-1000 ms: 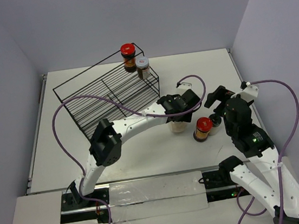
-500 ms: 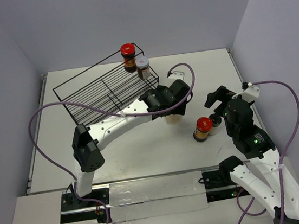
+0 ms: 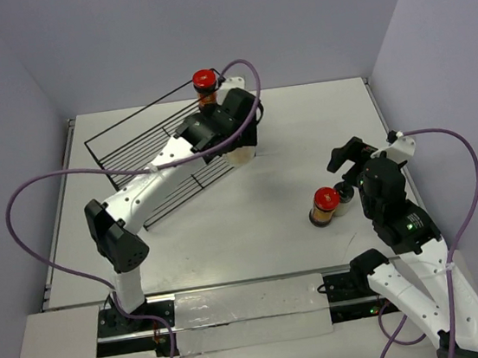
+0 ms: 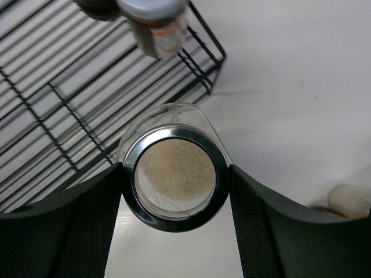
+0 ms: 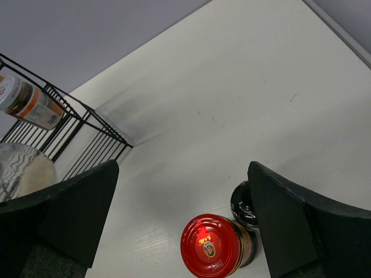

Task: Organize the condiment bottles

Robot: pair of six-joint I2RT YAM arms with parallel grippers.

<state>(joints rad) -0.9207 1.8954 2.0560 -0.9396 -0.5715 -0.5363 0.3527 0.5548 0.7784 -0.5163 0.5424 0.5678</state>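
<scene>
Left wrist view: left tool [image 4: 174,174] grips the clear jar [image 4: 175,171] (right tool [image 5: 182,200] spread wide).

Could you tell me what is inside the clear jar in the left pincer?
Through the top of the clear jar, pale sandy powder shows; its depth is hidden from above.

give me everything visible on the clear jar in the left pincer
The clear jar is small, round and glass-like, with a silvery ring lid whose clear centre shows pale beige, grainy contents. It is upright, seen from straight above in the wrist view, clamped at its sides between the left pincer's black fingers. It is at a corner of the black wire rack, partly over its edge. Whether its base rests on anything is hidden.
</scene>
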